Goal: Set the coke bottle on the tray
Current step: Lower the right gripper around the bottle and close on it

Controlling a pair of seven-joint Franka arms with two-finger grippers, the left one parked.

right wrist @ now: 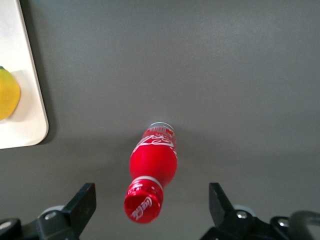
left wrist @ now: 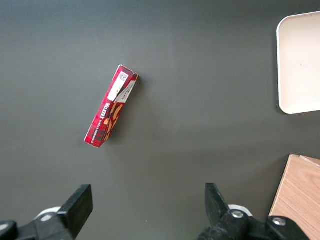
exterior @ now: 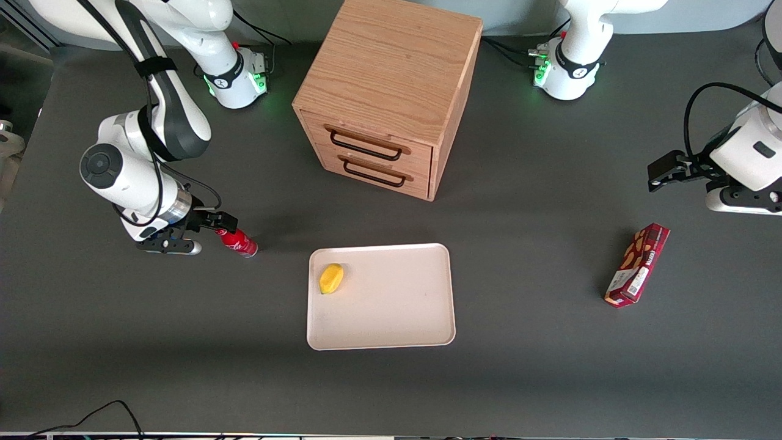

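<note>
The coke bottle [exterior: 239, 242] is small, glossy red with white lettering, and stands on the dark table toward the working arm's end, apart from the tray. In the right wrist view the bottle [right wrist: 152, 160] points its red cap at the camera. My right gripper [exterior: 221, 227] is over the bottle's cap and open; in the wrist view the gripper [right wrist: 152, 207] has one black finger on each side of the cap, touching nothing. The cream tray [exterior: 391, 305] lies at the table's middle; its corner shows in the wrist view [right wrist: 22, 100].
A yellow fruit [exterior: 331, 278] lies on the tray at the end nearest the bottle, also in the wrist view [right wrist: 7, 95]. A wooden two-drawer cabinet [exterior: 391, 91] stands farther from the front camera than the tray. A dark red snack box [exterior: 637, 264] lies toward the parked arm's end.
</note>
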